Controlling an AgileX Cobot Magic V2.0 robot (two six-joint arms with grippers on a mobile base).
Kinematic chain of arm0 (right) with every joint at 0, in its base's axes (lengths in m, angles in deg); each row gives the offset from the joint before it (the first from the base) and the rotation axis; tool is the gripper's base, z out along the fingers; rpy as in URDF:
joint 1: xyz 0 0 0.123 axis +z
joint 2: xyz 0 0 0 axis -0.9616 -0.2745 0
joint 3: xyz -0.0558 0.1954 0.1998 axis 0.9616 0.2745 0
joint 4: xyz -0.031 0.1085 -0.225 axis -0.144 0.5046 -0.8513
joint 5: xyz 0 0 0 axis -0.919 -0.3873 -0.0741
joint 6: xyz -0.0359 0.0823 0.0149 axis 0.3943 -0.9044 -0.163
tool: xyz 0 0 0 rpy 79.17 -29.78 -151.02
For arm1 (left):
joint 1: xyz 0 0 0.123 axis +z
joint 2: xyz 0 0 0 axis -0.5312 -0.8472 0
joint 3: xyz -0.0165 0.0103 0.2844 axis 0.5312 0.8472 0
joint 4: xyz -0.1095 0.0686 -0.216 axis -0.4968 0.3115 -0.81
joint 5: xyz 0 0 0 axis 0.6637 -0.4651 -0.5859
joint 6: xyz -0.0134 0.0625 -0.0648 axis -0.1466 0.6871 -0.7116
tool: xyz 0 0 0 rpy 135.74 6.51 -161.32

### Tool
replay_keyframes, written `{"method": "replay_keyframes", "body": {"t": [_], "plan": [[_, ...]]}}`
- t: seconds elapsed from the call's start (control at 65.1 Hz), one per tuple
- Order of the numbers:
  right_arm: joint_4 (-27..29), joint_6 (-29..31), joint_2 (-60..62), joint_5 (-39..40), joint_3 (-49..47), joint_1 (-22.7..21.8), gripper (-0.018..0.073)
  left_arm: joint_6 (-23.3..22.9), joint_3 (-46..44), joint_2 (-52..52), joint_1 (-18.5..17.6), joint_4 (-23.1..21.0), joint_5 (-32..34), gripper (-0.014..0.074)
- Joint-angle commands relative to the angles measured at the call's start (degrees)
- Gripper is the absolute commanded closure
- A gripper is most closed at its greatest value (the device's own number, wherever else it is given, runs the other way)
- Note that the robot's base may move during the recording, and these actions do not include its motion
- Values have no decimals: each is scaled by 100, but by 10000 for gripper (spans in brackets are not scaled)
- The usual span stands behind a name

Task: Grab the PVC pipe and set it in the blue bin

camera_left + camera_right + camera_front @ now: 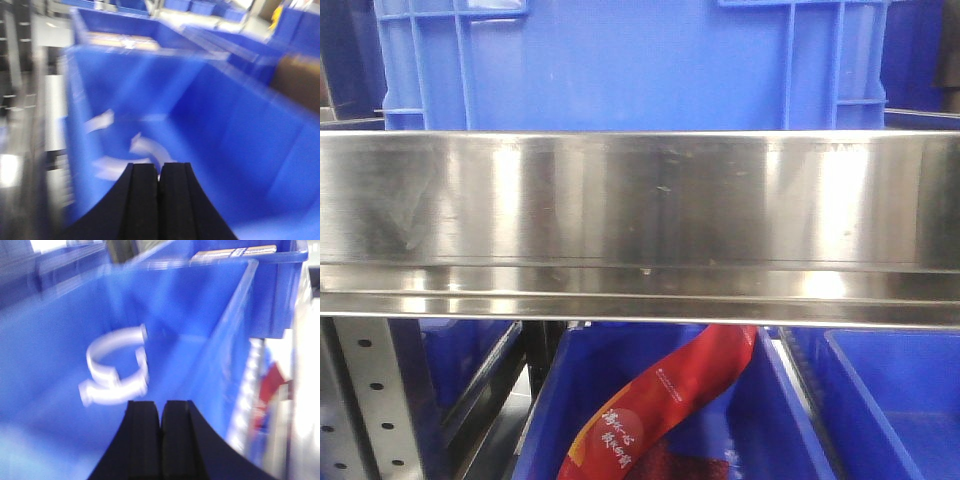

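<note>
A steel shelf (640, 200) is carrying a blue bin (620, 65) on top; lower bins (880, 400) are sitting on the level beneath.

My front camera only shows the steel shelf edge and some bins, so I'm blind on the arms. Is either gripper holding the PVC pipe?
Observer: No. The right gripper is shut and holds nothing.
Operator: And the left?
Observer: The left gripper is shut and empty too.
Operator: Where's the pipe, then?
Observer: In the right wrist view a white, ring-shaped PVC pipe lies inside a blue bin, just ahead of that gripper. The picture is blurred, so I can't give finer detail.
</note>
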Motion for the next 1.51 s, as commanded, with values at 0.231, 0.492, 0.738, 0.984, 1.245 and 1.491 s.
{"method": "replay_keyframes", "body": {"t": [0.231,0.492,0.738,0.984,1.245,1.491], "plan": [[-21,804,1105,-166,1064,-25,721,-32,2322,1800,26,491,1117,707],[623,804,2019,927,2004,-25,721,-32,3289,2940,26,482,1340,707],[623,804,2880,789,2177,-25,721,-32,3528,3632,26,482,1079,707],[623,804,3447,800,2177,-25,721,-32,3528,3992,26,496,1126,707],[623,804,3485,800,2177,-25,721,-32,3528,4009,26,496,1141,707],[623,804,3498,800,2177,-25,721,-32,3528,4009,26,496,1141,707]]}}
